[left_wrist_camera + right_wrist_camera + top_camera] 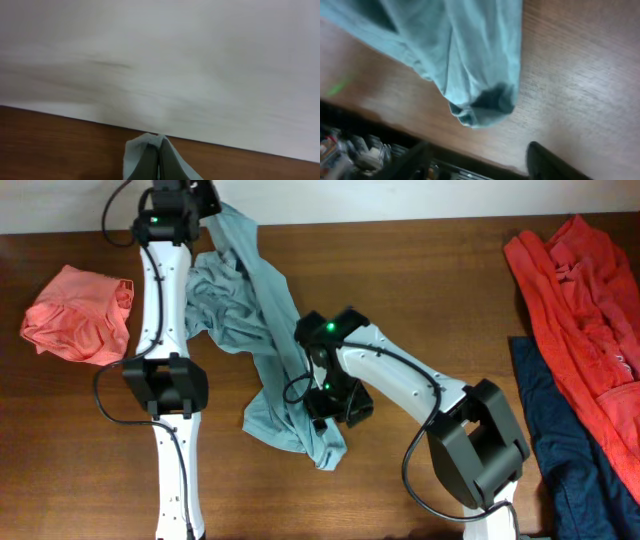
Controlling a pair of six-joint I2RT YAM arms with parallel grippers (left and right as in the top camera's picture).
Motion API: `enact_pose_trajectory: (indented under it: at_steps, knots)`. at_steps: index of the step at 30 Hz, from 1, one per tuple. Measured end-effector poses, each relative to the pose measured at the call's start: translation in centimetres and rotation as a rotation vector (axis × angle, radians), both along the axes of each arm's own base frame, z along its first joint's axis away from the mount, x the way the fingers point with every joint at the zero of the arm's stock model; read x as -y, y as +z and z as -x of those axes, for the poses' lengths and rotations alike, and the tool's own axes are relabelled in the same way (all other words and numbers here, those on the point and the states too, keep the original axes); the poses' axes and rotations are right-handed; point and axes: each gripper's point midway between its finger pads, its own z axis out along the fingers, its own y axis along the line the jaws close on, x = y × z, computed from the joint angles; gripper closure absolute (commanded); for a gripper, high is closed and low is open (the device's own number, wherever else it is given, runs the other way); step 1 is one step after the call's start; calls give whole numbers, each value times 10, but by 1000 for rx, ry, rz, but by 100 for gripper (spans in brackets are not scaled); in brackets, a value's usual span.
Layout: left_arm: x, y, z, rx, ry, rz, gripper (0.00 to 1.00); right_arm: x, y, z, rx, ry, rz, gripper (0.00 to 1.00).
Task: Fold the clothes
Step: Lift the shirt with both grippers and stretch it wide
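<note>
The pale blue-green T-shirt (255, 310) lies crumpled and stretched in a long strip from the table's far edge down to the middle front. My left gripper (205, 200) is at the far edge by the wall, shut on a corner of the shirt; the left wrist view shows its closed fingertips (159, 142) wrapped in the cloth (132, 155). My right gripper (335, 405) hovers at the shirt's lower end. In the right wrist view its fingers (480, 155) are spread apart and empty, with the shirt's hem (470, 60) just beyond them.
A salmon-pink garment (78, 313) lies bunched at the left. An orange-red garment (580, 290) and a navy one (560, 440) lie at the right edge. The white wall (160, 60) stands behind the table. The table's front edge (420, 125) is near my right gripper.
</note>
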Motion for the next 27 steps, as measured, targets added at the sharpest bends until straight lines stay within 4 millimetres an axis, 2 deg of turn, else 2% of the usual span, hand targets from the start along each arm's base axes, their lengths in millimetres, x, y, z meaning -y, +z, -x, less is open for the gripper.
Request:
enact_pose_trajectory:
  at_steps: [4, 9, 11, 15, 18, 21, 24, 27]
  knots:
    - [-13, 0, 0, -1, 20, -2, 99, 7, -16, 14, -44, -88, 69, 45]
    - [-12, -7, 5, -36, 18, -2, 99, 10, -37, 17, -43, -160, 90, 44]
    - [-11, -10, 6, -47, 17, -2, 99, 11, -40, 19, -51, -171, 100, 43]
    - [-11, -12, 8, -61, 17, -2, 99, 9, -44, 16, -36, -189, 90, 32]
    - [-11, -14, 10, -70, 17, -2, 99, 6, -45, 13, -23, -192, 78, 31]
    - [-11, -15, 10, -72, 17, -2, 99, 4, -45, 12, -20, -191, 69, 32]
    - [-11, -16, 11, -81, 17, -2, 99, 1, -45, 12, -18, -187, 59, 40]
    - [-11, -18, 12, -87, 17, -2, 99, -4, -45, 18, -23, -165, 53, 41]
